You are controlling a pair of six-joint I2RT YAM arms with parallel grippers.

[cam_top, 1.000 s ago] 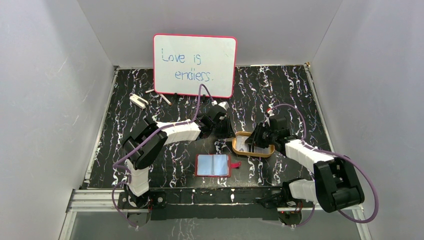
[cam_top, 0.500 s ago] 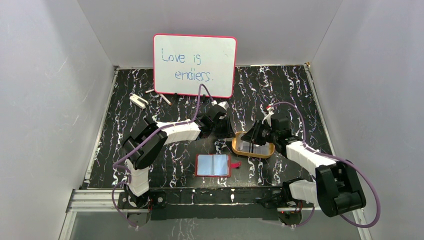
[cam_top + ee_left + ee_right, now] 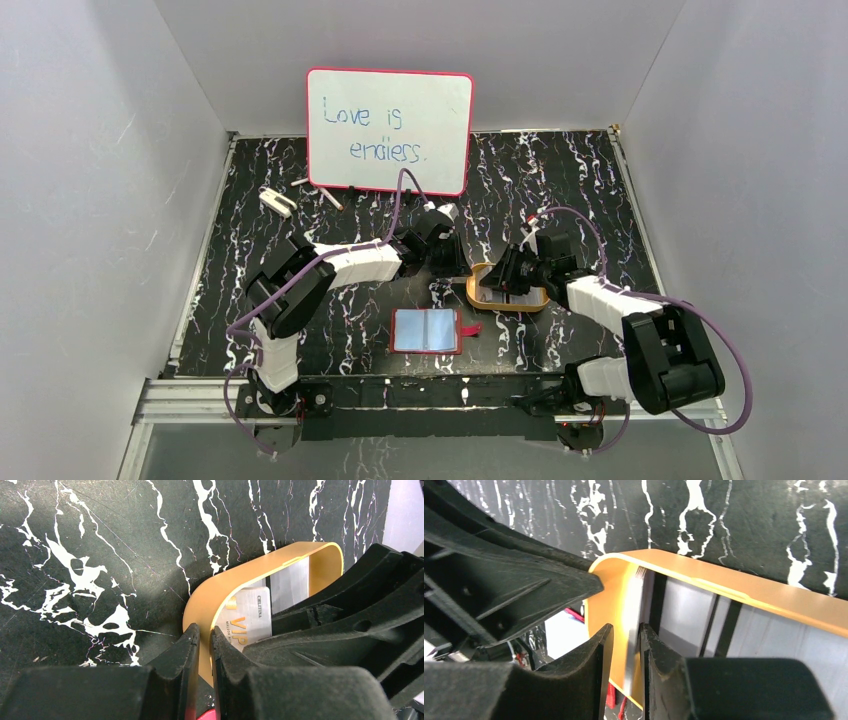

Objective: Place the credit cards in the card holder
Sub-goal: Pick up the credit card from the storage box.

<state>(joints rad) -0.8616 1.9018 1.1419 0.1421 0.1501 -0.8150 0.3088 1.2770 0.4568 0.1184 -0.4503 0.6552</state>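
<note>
The card holder [image 3: 427, 331] lies open and flat near the front edge, with its red tab to the right. The credit cards lie in an orange-rimmed tray [image 3: 530, 305]. One of them, a silver card with gold "VIP" lettering [image 3: 252, 617], shows in the left wrist view. My left gripper [image 3: 205, 632] is shut on the tray's left rim [image 3: 200, 605]. My right gripper [image 3: 626, 630] reaches into the tray's left end. A pale card [image 3: 633, 625] stands on edge between its fingers, against the right one, with a gap to the left one. Other cards [image 3: 686, 612] lie flat.
A pink-framed whiteboard [image 3: 390, 130] stands at the back. A small white object [image 3: 276, 201] and a pen [image 3: 330, 198] lie at the back left. The two grippers sit close together at the tray's left end, and white walls enclose the table.
My right gripper has slid left along the tray towards the left gripper, and its elbow has swung in. The left arm and the card holder have not moved.
</note>
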